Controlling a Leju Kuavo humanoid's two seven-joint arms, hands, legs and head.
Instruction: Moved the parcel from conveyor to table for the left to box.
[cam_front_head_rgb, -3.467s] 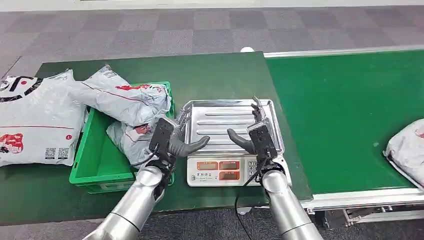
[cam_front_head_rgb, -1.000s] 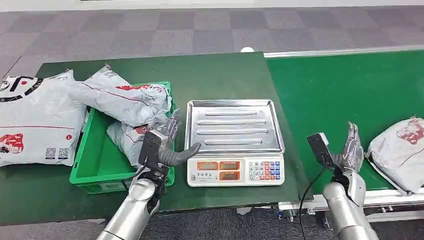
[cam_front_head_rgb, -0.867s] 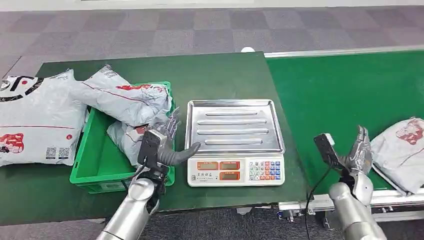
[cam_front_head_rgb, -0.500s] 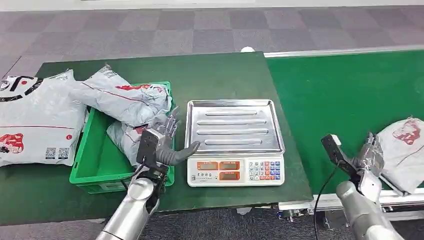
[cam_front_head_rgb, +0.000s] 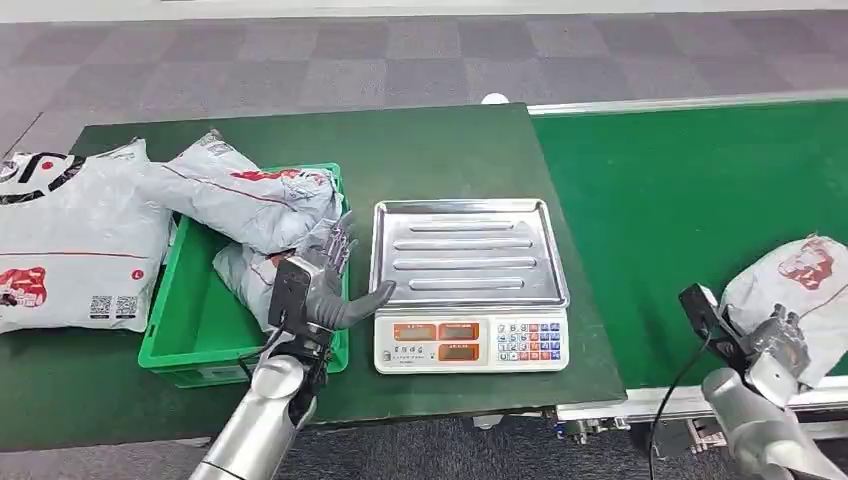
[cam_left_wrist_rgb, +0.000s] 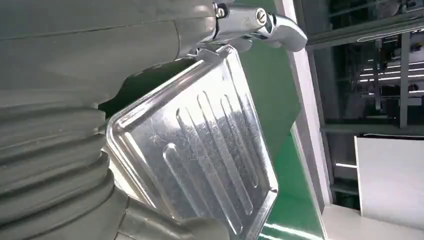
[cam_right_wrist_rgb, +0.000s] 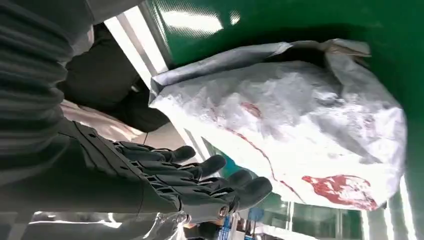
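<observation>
Red-printed grey parcel (cam_front_head_rgb: 795, 285), writing unreadable

The head camera looks forward and down from high up at the table (cam_front_head_rgb: 440, 150), with the conveyor (cam_front_head_rgb: 690, 200) toward 3 o'clock. The left wrist camera sits close behind its hand, facing the scale tray (cam_left_wrist_rgb: 200, 150), which the head view shares. The right wrist camera looks closely at the parcel (cam_right_wrist_rgb: 300, 130), which lies near 4 o'clock in the head view.

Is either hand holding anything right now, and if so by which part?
Nothing is held. The right hand is open beside the parcel on the conveyor, not gripping it; the left hand is open by the scale tray.
</observation>
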